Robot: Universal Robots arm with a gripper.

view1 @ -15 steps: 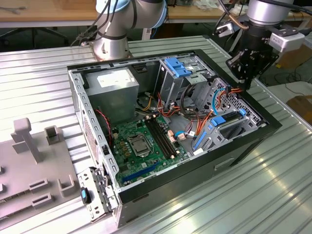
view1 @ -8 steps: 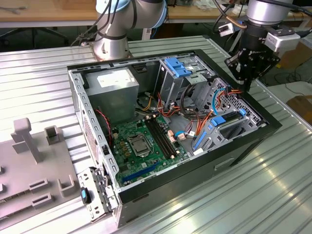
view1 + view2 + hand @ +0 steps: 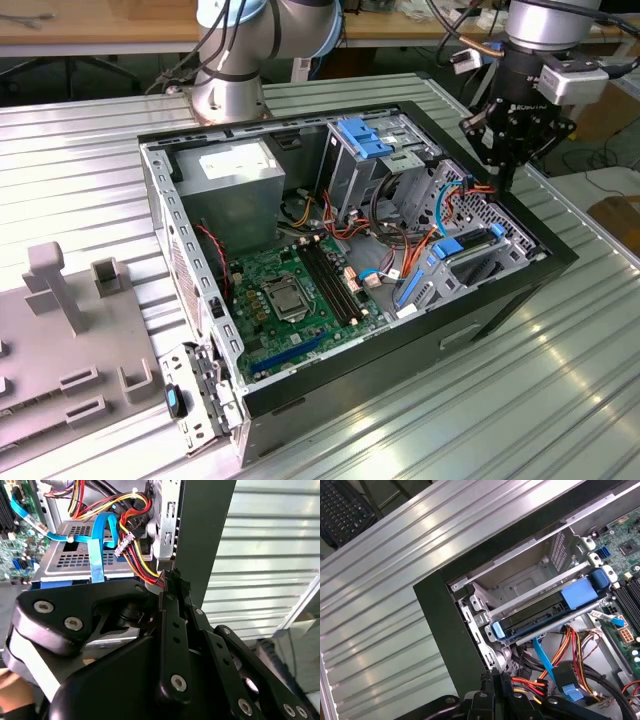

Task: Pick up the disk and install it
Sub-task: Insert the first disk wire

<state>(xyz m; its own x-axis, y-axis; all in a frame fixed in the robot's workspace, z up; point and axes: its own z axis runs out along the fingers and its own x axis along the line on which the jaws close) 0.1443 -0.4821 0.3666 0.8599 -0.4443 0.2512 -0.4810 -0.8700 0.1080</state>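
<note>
End effector [image 3: 172, 577] is hanging with its fingertips nearly together, narrow and gripping a thin bundle of cables, just above the black rim of the computer case [image 3: 400, 362]. The disk [image 3: 532, 621] is lying inside a metal bay [image 3: 520, 582] of that case, with blue rails showing at both ends, apart from the end effector. Orange and yellow cables [image 3: 567, 652] are running just beside the bay. The case is sitting on the ribbed metal counter [image 3: 570, 400].

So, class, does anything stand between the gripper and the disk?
Yes. In the first wrist view, red, orange and yellow cables and a blue flat cable lie between the gripper and the disk, which rests between the metal rails of its bay.
</note>
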